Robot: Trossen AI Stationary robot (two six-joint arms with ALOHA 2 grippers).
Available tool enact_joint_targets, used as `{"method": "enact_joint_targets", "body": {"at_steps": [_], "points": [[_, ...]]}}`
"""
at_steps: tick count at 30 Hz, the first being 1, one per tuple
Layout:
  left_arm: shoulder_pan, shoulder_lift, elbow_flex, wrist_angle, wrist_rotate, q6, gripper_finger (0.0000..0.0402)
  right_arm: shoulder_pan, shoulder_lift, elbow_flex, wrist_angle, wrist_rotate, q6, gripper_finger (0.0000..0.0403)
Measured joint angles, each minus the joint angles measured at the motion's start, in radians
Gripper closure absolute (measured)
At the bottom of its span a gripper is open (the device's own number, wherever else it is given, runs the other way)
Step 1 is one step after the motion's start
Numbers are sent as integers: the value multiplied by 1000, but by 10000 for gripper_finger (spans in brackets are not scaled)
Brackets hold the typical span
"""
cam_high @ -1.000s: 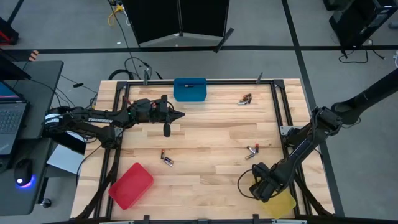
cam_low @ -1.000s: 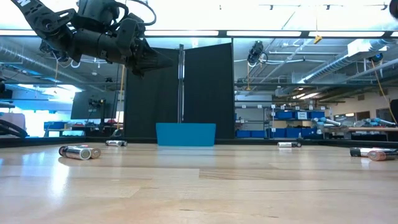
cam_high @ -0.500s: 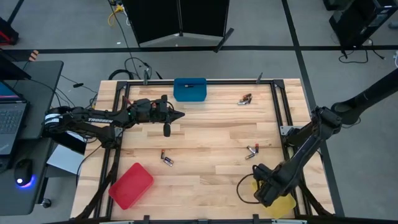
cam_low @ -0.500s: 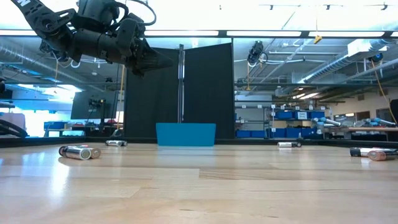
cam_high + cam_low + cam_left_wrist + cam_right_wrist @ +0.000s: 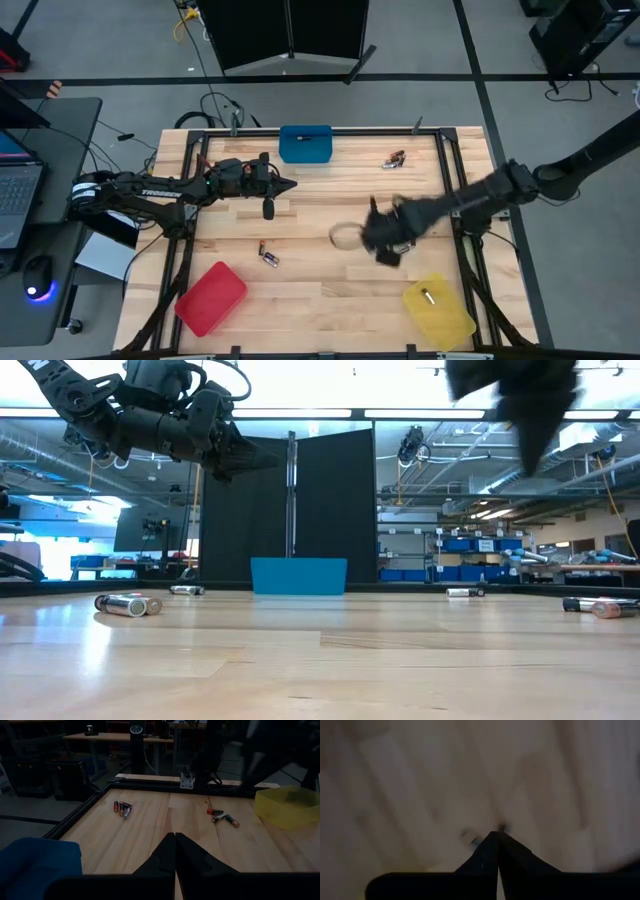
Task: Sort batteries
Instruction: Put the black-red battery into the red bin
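Observation:
Small batteries lie on the wooden table: a group [image 5: 393, 158] at the far right, a pair [image 5: 267, 256] at the near left, and another group [image 5: 223, 817] at mid right. One battery [image 5: 427, 296] lies in the yellow bin [image 5: 445, 318]. My right gripper [image 5: 368, 232] hangs blurred above the table's middle, shut and empty [image 5: 496, 838]. My left gripper [image 5: 288, 185] waits shut and empty above the far left, near the blue bin [image 5: 305, 143].
A red bin [image 5: 211, 298] sits at the near left corner. A black metal frame [image 5: 452, 180] edges the table. Bare wood lies between the battery groups. My right arm [image 5: 470, 200] reaches in from the right edge across the mid-right batteries.
My right gripper has swung fast from over the yellow bin at the near right corner up and toward the table's middle, its arm now stretched leftward. A battery shows in the yellow bin where the gripper stood.

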Motion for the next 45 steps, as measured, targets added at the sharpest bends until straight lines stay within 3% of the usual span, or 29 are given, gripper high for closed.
{"method": "enact_joint_targets", "body": {"at_steps": [12,20,29,34,45], "points": [[0,0,0,-2,0,0,392,-608,1,-18,113,8,-927,390],[0,0,0,-2,0,0,392,-902,3,-111,252,3,-1241,354],[0,0,0,-2,0,0,392,-1028,60,-159,369,16,-1342,295],[0,0,0,-5,0,0,392,-1046,181,-124,370,92,-1383,291],[0,0,0,-30,-3,0,392,-1075,353,6,306,119,-1460,296]]}}
